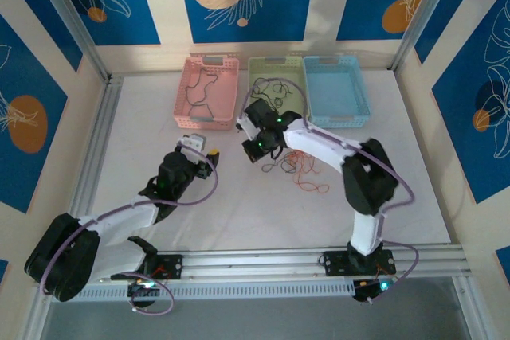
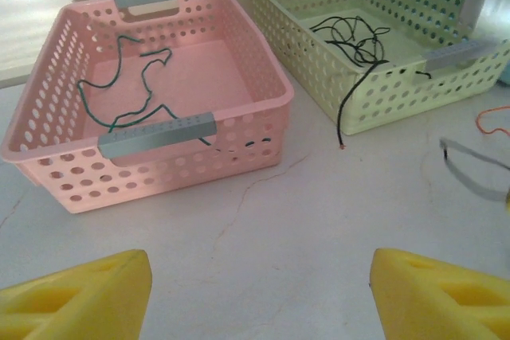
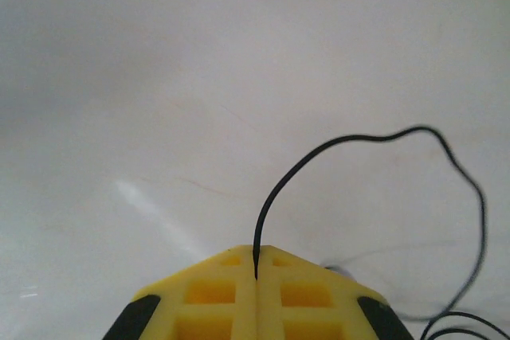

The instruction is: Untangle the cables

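Observation:
Seen from the right wrist, my right gripper (image 3: 256,264) is shut on a thin black cable (image 3: 335,145), which rises from between the yellow pads and curls off to the right above the white table. From above, that gripper (image 1: 254,152) hangs just left of a loose tangle of dark cables (image 1: 288,166) and an orange-red cable (image 1: 311,179). My left gripper (image 2: 259,292) is open, nothing between its yellow fingers (image 2: 88,292), low over the table in front of the pink basket (image 2: 159,173). In the top view it (image 1: 210,162) sits apart from the tangle.
The pink basket (image 1: 182,93) holds a dark green cable (image 2: 131,89). The green basket (image 2: 398,101) holds a black cable (image 2: 355,45) whose end hangs over its front wall. A blue basket (image 1: 362,93) stands at the back right. Metal frame rails border the table.

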You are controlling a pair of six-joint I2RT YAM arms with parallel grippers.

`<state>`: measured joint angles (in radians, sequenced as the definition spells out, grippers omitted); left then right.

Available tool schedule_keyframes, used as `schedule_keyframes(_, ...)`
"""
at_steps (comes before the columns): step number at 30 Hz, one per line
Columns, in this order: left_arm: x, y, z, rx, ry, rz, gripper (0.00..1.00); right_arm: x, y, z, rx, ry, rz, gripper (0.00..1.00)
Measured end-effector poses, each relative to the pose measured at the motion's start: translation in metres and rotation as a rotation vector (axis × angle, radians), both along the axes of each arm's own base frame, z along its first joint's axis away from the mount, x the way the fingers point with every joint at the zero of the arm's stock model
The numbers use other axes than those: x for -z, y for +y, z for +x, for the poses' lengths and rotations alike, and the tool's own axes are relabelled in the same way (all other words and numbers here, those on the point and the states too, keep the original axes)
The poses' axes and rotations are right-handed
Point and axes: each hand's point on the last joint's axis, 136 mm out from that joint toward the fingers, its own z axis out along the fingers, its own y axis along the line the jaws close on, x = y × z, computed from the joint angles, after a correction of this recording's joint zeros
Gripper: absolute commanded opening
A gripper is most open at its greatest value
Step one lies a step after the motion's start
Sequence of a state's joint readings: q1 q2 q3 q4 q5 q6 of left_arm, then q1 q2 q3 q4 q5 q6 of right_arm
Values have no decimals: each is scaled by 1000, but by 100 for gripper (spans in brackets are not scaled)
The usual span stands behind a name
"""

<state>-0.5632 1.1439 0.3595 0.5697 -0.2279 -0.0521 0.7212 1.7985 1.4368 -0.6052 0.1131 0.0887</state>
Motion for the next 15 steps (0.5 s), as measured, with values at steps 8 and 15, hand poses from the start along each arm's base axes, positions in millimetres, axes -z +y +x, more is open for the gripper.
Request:
schedule_keyframes(8,-9,-20,-17,146,-41,-78,78,-193,21,-19,-114,-342,433,0)
schedule_keyframes(15,-27,-50,-29,323,-84,-181,86,-231,29,-29,-157,-331,570,0)
